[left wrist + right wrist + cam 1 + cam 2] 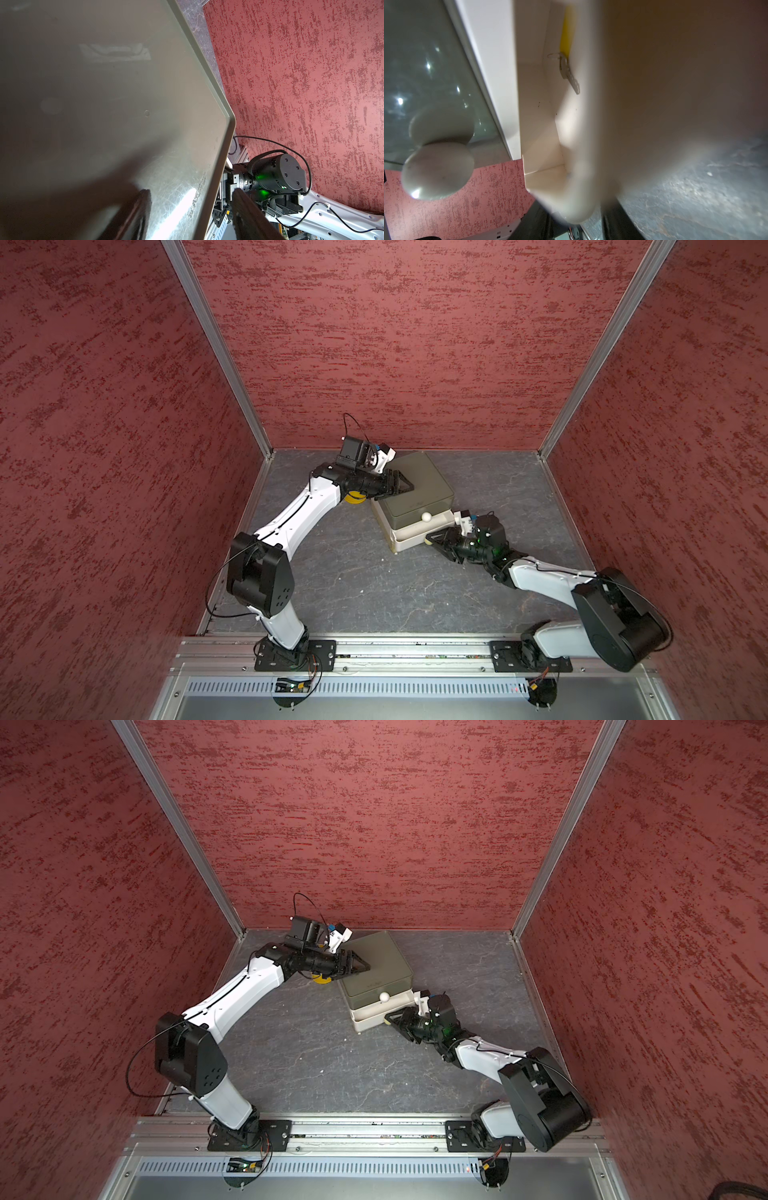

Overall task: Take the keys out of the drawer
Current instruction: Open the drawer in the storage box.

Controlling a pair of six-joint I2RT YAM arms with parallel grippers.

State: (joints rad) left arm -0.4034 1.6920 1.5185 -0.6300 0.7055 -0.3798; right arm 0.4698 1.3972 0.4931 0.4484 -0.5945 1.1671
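The drawer unit has a grey-green top and upper drawer and a white lower drawer, and stands at the back of the table in both top views. Its lower drawer is pulled out a little. Inside it, in the right wrist view, lies one of the keys, a metal key with a yellow tag. My right gripper is closing on that drawer's cream knob, at the drawer's front. My left gripper is open, with one finger resting on the unit's top near its left edge.
The upper drawer's round white knob sticks out just above the open drawer, close to my right wrist. A yellow round thing shows beneath my left wrist. Red walls close in the grey table on three sides.
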